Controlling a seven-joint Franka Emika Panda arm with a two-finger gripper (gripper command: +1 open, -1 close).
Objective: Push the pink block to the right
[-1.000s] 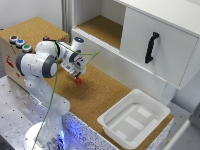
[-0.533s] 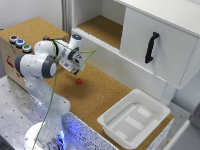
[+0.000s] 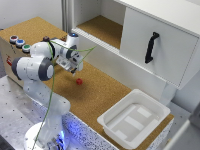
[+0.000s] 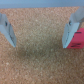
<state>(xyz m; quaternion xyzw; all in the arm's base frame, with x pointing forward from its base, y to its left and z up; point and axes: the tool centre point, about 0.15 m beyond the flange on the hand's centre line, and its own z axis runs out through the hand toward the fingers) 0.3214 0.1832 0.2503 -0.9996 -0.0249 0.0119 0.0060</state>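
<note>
Nearest, a white tray [image 3: 134,120] sits at the worktop's [image 3: 100,92] near end. Mid-worktop lies the pink block [image 3: 79,81], well back from the front edge. My gripper [image 3: 75,70] hovers just over it, fingers spread wide, holding nothing. From the wrist, the block [image 4: 76,39] sits against the outside of one finger [image 4: 70,31], not between them. Behind stands a cabinet [image 3: 150,45]. I judge the finger could skim over the block, or the block could roll off sideways.
</note>
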